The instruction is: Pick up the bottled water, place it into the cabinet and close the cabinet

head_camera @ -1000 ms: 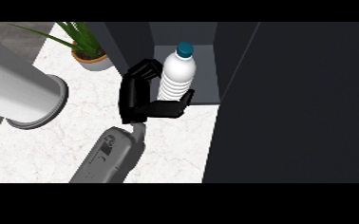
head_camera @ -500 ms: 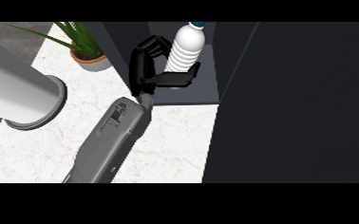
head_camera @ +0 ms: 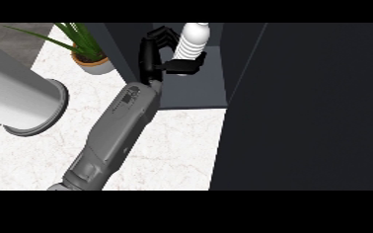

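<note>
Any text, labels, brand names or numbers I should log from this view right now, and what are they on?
None can be read.
The bottled water, held in the left hand inside the cabinet, shows no label.
The small dark marks on the forearm are too small to read.

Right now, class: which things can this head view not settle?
- Bottled water: cap cut off by the upper band; lower body hidden by the left hand.
- Whether the bottle stands on the cabinet floor: hidden by the hand.
- Right hand: not in view.
- Potted plant: leaves cut off at top.
</note>
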Controlling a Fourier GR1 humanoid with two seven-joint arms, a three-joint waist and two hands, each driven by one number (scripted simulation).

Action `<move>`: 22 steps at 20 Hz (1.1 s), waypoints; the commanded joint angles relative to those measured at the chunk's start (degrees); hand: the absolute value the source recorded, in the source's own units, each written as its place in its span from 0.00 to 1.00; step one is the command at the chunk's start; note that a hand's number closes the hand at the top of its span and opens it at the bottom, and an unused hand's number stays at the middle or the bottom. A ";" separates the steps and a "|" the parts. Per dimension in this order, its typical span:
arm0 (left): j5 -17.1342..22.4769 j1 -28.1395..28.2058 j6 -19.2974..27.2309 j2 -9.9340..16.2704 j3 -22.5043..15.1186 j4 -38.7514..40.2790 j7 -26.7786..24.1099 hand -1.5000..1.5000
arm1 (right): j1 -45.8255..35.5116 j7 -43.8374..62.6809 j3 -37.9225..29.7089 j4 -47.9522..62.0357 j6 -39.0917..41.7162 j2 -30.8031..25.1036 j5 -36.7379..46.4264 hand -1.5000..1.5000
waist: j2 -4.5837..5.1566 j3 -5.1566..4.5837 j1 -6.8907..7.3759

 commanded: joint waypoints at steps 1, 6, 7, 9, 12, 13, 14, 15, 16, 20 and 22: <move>-1.24 -2.96 0.48 0.01 2.72 7.78 -2.36 1.00 | 1.24 3.40 -0.29 -6.73 0.22 -1.44 2.50 0.00 | 0.08 -0.01 0.01; -3.33 -6.64 4.50 -0.14 1.93 17.99 -5.38 1.00 | 3.53 -3.24 -0.07 -3.65 1.91 -2.54 -1.87 0.00 | 0.36 0.06 -0.82; -3.62 -9.73 5.90 0.03 1.88 19.33 -2.13 1.00 | 1.08 4.04 1.28 -9.15 -0.19 -1.43 2.47 0.00 | 0.31 -0.07 -1.30; -1.77 -9.01 5.94 -0.26 2.84 22.43 -6.34 1.00 | 1.56 -1.41 2.14 -2.36 0.61 -0.59 0.96 0.00 | 0.49 -0.01 -1.23; -2.18 -9.77 5.36 -0.26 5.14 25.56 -8.34 1.00 | 2.76 0.81 3.70 -5.98 -0.46 -1.02 3.01 0.00 | 0.43 -0.06 -1.35; -1.70 -10.12 4.07 -0.13 6.48 26.31 -9.08 1.00 | 2.26 0.53 1.84 -6.09 0.26 -1.69 1.31 0.00 | 0.50 -0.04 -1.10; -1.70 -11.11 5.12 -0.26 6.53 26.82 -8.59 1.00 | 0.53 2.82 0.69 -6.08 0.10 -1.32 1.50 0.00 | 0.48 -0.06 -0.90; -0.40 -9.90 4.76 -0.26 5.55 27.89 -9.83 1.00 | 3.50 -0.95 1.70 -5.70 0.63 -2.76 0.37 0.00 | 0.64 -0.02 -2.14; -0.80 -10.73 4.21 -0.26 6.96 29.08 -11.45 1.00 | 0.59 -0.85 1.60 -2.59 0.30 -0.64 1.07 0.00 | 0.78 -0.05 -1.63; -1.20 -12.16 5.93 -0.26 8.34 32.00 -11.96 1.00 | 2.09 0.43 1.01 -6.38 0.61 -3.01 0.52 0.00 | 0.84 -0.07 -2.19; -2.61 -11.52 7.07 0.40 7.41 33.80 -13.05 1.00 | 1.36 -0.53 -1.47 -6.66 1.02 -2.99 -2.31 0.00 | 1.00 -0.02 -2.14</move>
